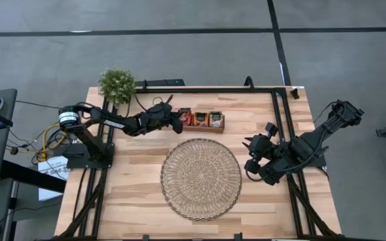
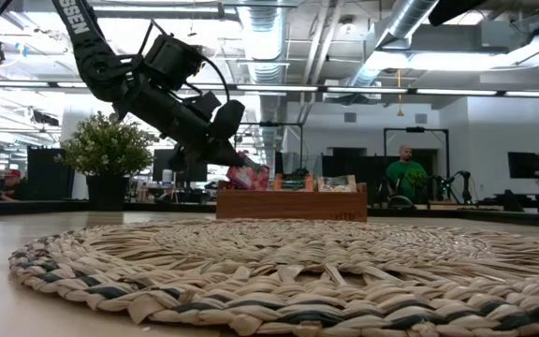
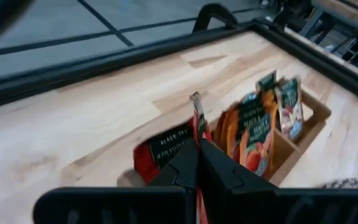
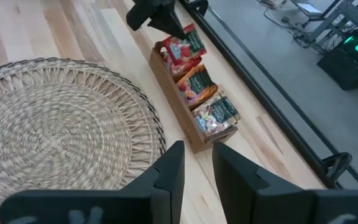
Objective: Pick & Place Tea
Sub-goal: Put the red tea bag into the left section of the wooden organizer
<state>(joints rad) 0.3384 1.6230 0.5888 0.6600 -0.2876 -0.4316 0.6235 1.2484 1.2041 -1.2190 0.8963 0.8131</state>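
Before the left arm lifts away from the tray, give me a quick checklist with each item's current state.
1. Left gripper shut on a red sachet: ok.
2. Only one sachet pinched: cannot tell.
3. Sachet clear of the tray: cannot tell.
4. Woven mat bare for placing: ok.
5. Right gripper waits off the mat's right side, holding nothing: ok.
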